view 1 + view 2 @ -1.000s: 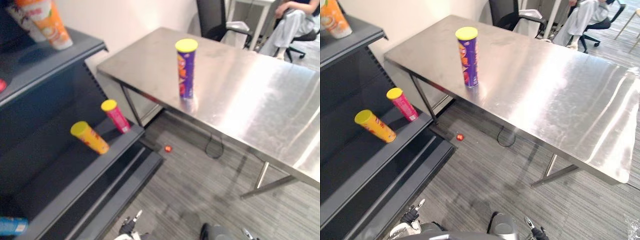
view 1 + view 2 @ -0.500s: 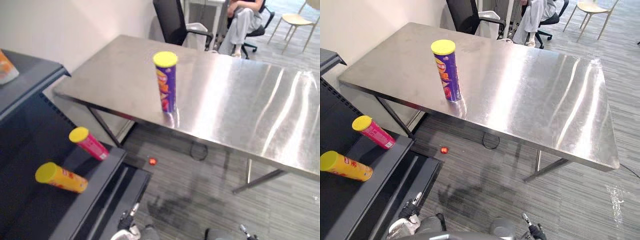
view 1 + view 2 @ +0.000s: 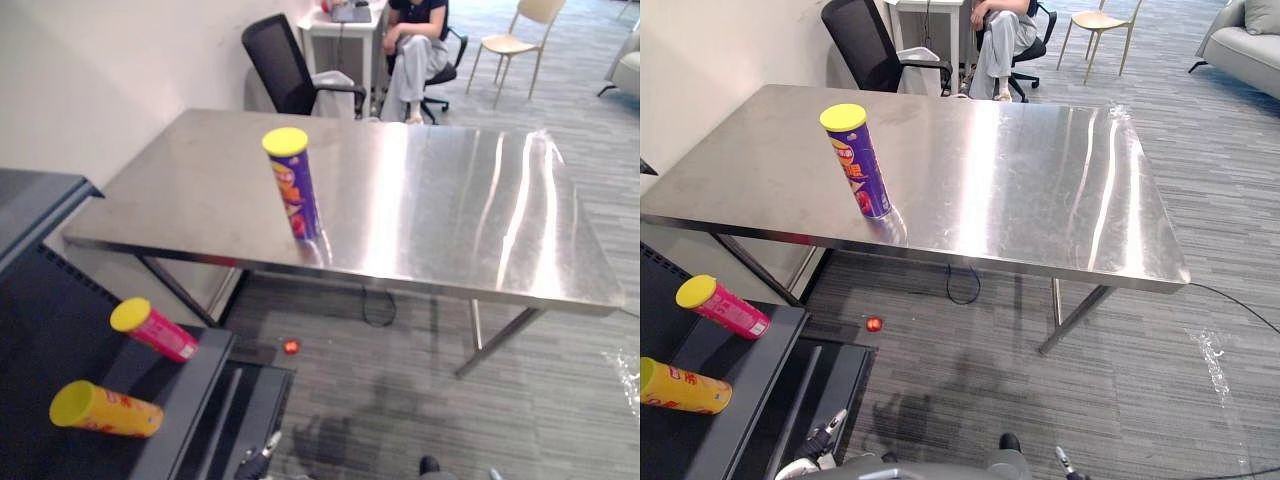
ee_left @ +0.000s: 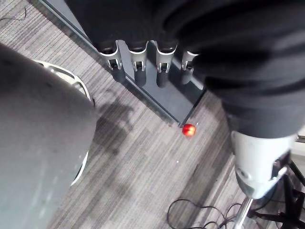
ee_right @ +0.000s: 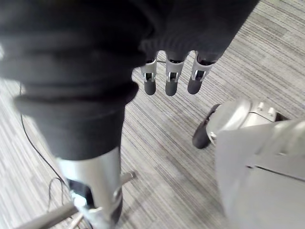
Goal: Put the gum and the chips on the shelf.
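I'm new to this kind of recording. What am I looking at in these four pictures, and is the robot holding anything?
It is a humanoid robot with two fingered hands. The two wide pictures come from its head camera, looking down: a purple chips can stands upright on the steel table, and a pink can and a yellow can lie on the dark shelf at left. The two close pictures come from wrist cameras: the left hand and the right hand hang above the floor, fingers straight, holding nothing.
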Available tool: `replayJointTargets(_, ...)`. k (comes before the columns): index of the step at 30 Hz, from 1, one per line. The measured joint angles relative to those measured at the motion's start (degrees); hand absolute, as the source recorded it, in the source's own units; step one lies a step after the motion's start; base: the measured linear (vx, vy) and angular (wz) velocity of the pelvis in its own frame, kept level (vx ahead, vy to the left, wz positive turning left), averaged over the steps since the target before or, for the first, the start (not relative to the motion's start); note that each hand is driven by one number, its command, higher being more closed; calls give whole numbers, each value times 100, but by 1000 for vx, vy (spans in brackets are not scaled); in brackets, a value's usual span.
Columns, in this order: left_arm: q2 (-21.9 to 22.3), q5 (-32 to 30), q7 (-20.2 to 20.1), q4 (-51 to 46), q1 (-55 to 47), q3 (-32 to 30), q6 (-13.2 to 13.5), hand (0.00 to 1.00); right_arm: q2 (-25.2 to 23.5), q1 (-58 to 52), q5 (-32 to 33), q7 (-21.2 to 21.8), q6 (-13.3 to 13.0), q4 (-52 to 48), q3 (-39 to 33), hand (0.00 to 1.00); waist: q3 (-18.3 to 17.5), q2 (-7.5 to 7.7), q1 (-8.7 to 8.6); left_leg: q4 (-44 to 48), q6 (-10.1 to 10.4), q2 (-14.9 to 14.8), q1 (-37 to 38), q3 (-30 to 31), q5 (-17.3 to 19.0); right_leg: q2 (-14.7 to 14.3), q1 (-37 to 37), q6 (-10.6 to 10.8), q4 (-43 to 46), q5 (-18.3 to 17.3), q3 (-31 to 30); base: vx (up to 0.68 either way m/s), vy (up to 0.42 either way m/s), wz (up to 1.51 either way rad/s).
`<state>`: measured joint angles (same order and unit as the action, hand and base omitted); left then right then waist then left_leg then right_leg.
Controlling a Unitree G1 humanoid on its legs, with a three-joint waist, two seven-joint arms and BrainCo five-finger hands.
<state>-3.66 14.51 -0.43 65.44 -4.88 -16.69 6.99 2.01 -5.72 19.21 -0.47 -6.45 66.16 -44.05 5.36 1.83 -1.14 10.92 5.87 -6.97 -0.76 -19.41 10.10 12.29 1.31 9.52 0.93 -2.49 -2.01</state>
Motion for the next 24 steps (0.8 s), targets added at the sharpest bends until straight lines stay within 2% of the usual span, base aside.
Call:
replayJointTargets(4,-48,-3,-7,4,-141,-106,-3,0,394,220,218,-135,-10,-134,-811,0,-166,33,1,-207,-21,103,48,141,-69,18,-71,-47,-238,117,16,26,0,-3)
replayJointTargets(5,-51,-1,-7,2,-190,-172,-3,0,536,283,298,-219,-12,-358,-1028,0,-183,32,2,-312,-25,132,105,140,-102,27,-101,-36,-294,148,17,43,-9,-2)
replayJointTargets(8,-60,-1,-6,-4,-268,-186,-2,0,803,312,456,-484,-38,-1400,-1051,0,-195,13,-14,-475,-20,161,174,126,-149,31,-104,-17,-307,160,17,59,-12,-3)
replayJointTargets(10,-42,-1,-11,-59,-343,-206,-1,0,963,299,395,-746,-179,-2874,-833,0,-218,-14,-31,-574,-19,164,224,119,-157,15,-103,0,-319,170,37,65,-21,-5)
replayJointTargets(13,3,-2,-28,-170,-403,-201,-1,0,1170,337,126,-1020,-402,-4407,-592,0,-242,-48,-32,-672,-17,157,297,119,-164,-1,-145,-2,-316,174,143,76,-22,0)
replayJointTargets(15,36,-2,-44,-229,-461,-194,0,0,1159,410,-168,-1171,-498,-5408,-326,0,-314,-56,-28,-773,-18,127,369,127,-181,-50,-161,-3,-272,191,165,86,-26,-4)
replayJointTargets(16,43,-11,-54,-242,-480,-190,-6,0,1059,502,-330,-1239,-614,-5952,-46,0,-350,-7,-29,-844,-18,125,407,125,-186,-59,-161,-1,-270,193,166,77,-20,-7)
replayJointTargets(20,93,-132,-63,-326,-495,-191,-8,0,719,597,-358,-1254,-670,-6966,604,0,-407,-26,-19,-897,-24,125,414,148,-198,-73,-142,-64,-269,293,212,22,-2,0)
replayJointTargets(22,91,-207,-74,-390,-505,-171,-12,0,607,608,-358,-1109,-685,-7388,1114,0,-408,-20,-18,-897,-25,132,412,210,-198,-72,-134,-61,-270,364,253,0,0,0)
replayJointTargets(24,66,-221,-154,-406,-504,-153,-12,0,601,665,-365,-757,-687,-7563,1715,0,-405,27,-1,-897,-27,151,391,308,-199,-60,-123,-68,-270,419,341,-11,-5,4)
